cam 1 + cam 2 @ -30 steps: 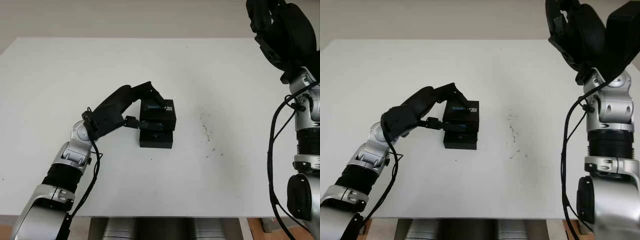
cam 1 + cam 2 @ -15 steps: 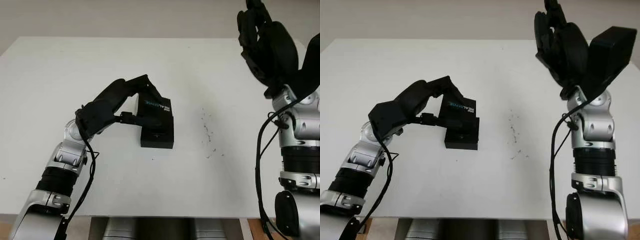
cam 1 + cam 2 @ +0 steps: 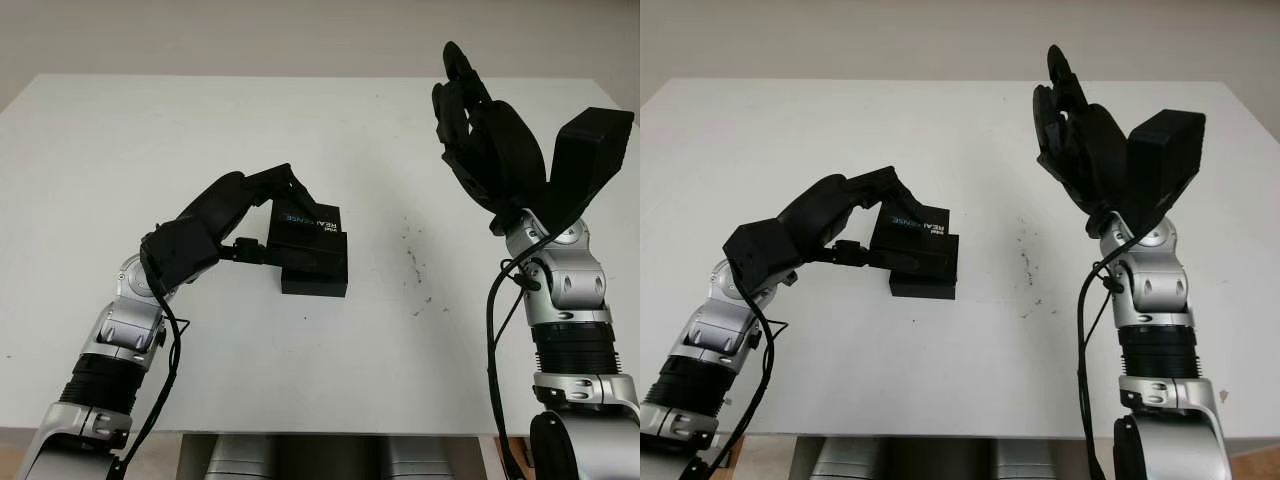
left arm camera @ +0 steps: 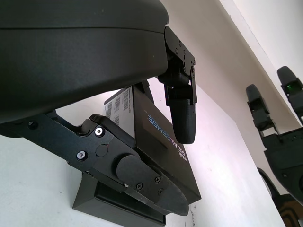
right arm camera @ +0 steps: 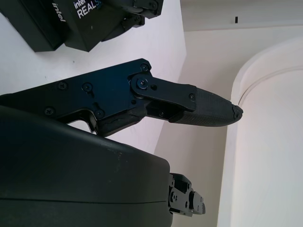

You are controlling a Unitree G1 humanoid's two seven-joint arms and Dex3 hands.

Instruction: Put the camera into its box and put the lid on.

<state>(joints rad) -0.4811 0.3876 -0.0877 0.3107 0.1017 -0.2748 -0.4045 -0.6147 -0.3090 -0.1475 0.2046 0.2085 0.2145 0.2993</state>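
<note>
The black lid (image 3: pixel 310 228) with "REALSENSE" printed on it is tilted, its lower edge over the black box base (image 3: pixel 316 281) on the white table. My left hand (image 3: pixel 274 216) is shut on the lid from its left side, one finger (image 4: pixel 182 118) over the top and the thumb below. The lid (image 4: pixel 163 144) hides the inside of the box base (image 4: pixel 106 203). My right hand (image 3: pixel 478 135) is raised in the air over the table's right part, open, well apart from the box. The lid (image 5: pixel 92 12) is at the top left of the right wrist view.
Small dark specks (image 3: pixel 415 265) lie on the table to the right of the box. The white table (image 3: pixel 130 130) stretches wide on all sides; its front edge runs near the picture's bottom.
My left hand tipped the lid from flat to tilted over the box base. My right arm swung leftward and lower, in over the table's right part.
</note>
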